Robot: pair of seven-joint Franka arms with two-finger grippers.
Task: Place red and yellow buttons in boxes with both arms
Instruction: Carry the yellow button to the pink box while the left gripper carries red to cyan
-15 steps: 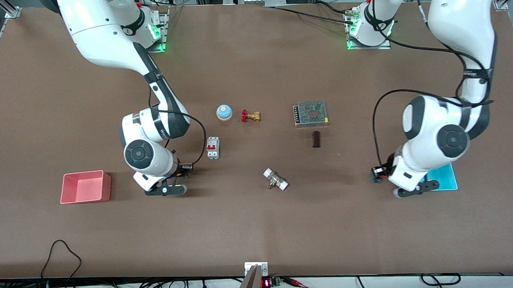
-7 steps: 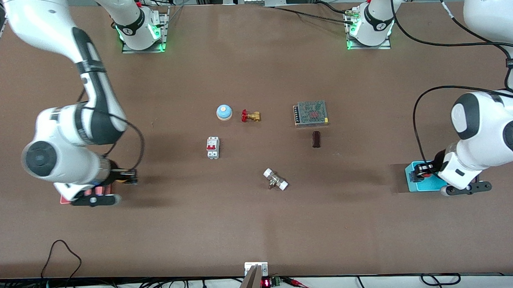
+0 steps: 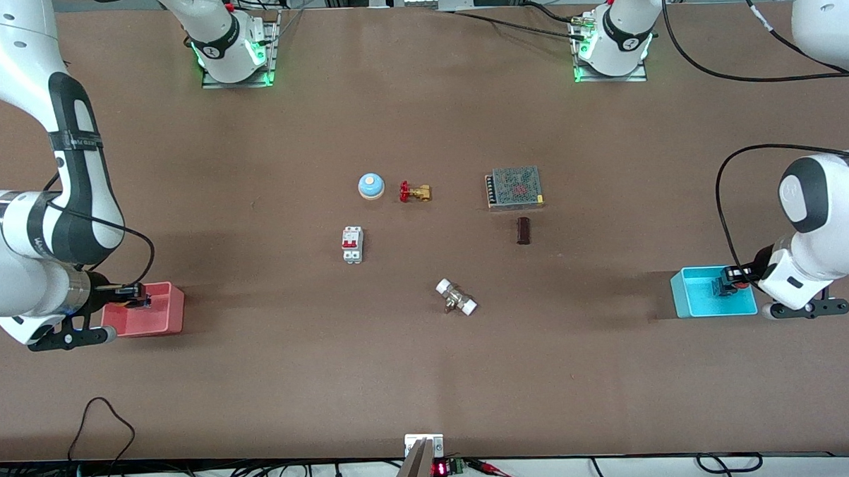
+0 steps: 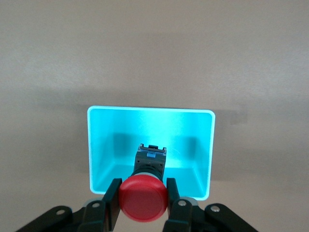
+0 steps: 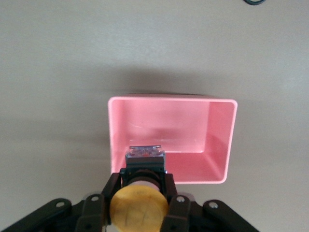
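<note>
My left gripper [image 3: 728,282] is shut on the red button [image 4: 143,198] and holds it over the cyan box [image 3: 702,298], which also shows in the left wrist view [image 4: 104,145]. My right gripper [image 3: 131,296] is shut on the yellow button [image 5: 139,209] and holds it over the pink-red box [image 3: 160,313], which also shows in the right wrist view [image 5: 222,140]. Both buttons hang with their dark bases pointing into the boxes. Both boxes look empty inside.
In the middle of the table lie a blue-and-white bell [image 3: 370,186], a brass valve with a red handle [image 3: 414,192], a grey mesh-topped power supply [image 3: 514,187], a white-and-red breaker [image 3: 352,244], a dark small block [image 3: 523,230] and a white-ended fitting [image 3: 456,297].
Both arms have swung outward toward the table's ends, each with its button. The left gripper moved over the cyan box and the right gripper over the pink-red box.
</note>
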